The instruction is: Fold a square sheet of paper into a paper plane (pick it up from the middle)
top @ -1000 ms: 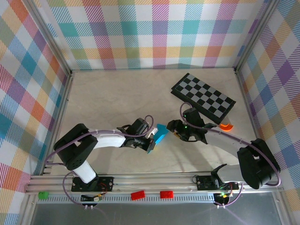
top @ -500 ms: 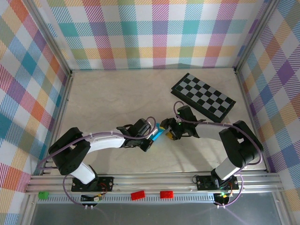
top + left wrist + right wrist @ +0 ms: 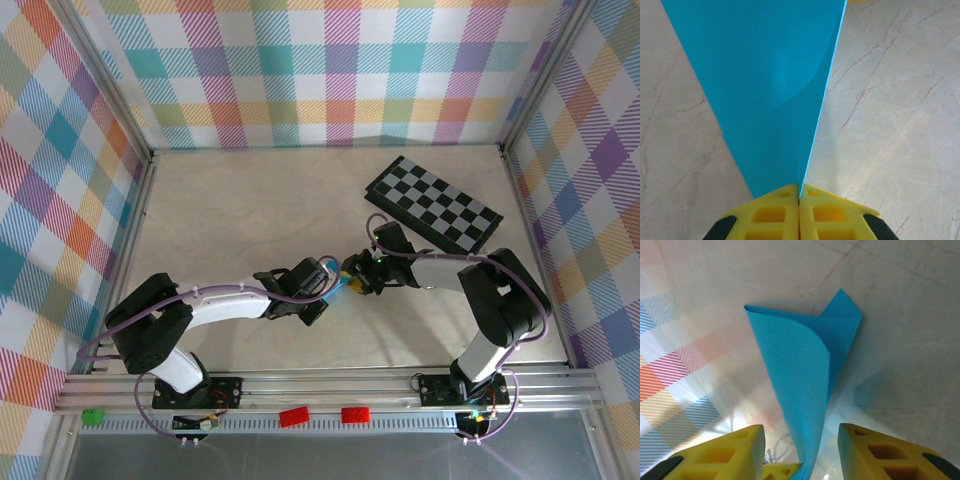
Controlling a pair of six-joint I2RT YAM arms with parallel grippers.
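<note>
Our right arm has swung in from beside the checkered board (image 3: 433, 205) and folded its elbow back, so the right gripper (image 3: 354, 283) now meets the left gripper (image 3: 322, 290) nose to nose over the middle of the table (image 3: 230, 200). The left arm has reached a little toward it. Between them the square sheet of paper (image 3: 338, 281), a broader cyan patch a second ago, shows from above as a thin sliver.

From the left wrist we see the left gripper (image 3: 799, 192) with its yellow fingers pressed together on one edge of the square sheet of paper (image 3: 765, 85), which it holds doubled over and off the table. From the right wrist, the right gripper (image 3: 800, 440) stands with its jaws apart, one finger on each side of the curled paper (image 3: 800, 365), and we see neither one touching it.

We judge the fold only begun: the right gripper looks placed to take a second grip, so that a crease can be pressed or the paper passed across.
</note>
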